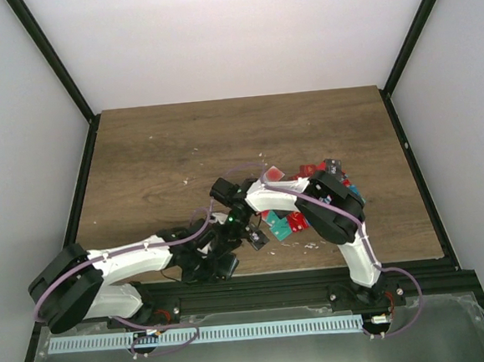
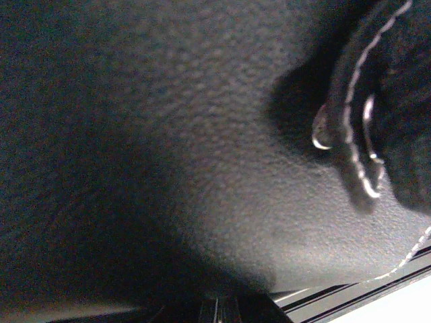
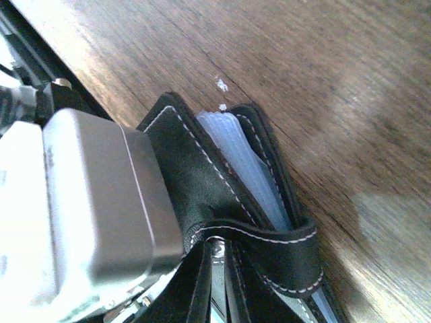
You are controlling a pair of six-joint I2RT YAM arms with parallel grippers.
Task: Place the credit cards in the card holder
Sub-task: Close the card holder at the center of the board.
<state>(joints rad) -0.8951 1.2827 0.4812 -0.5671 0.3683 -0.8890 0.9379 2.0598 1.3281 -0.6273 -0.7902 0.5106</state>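
Note:
The card holder, black leather with white stitching, stands ajar and shows its light blue inside. My right gripper is shut on its snap tab, with the metal snap between the fingertips. My left gripper grips the card holder's other side. In the left wrist view the card holder's black leather fills the frame, with a snap stud at the right, and the fingers are lost in the dark. Red and teal credit cards lie in a heap under the right arm. From above, both grippers meet near the table's front centre.
The left arm's silver wrist housing presses against the card holder's left side. The wooden table stretches bare behind the arms. A black frame rail runs along the table's near edge. Small white specks dot the wood.

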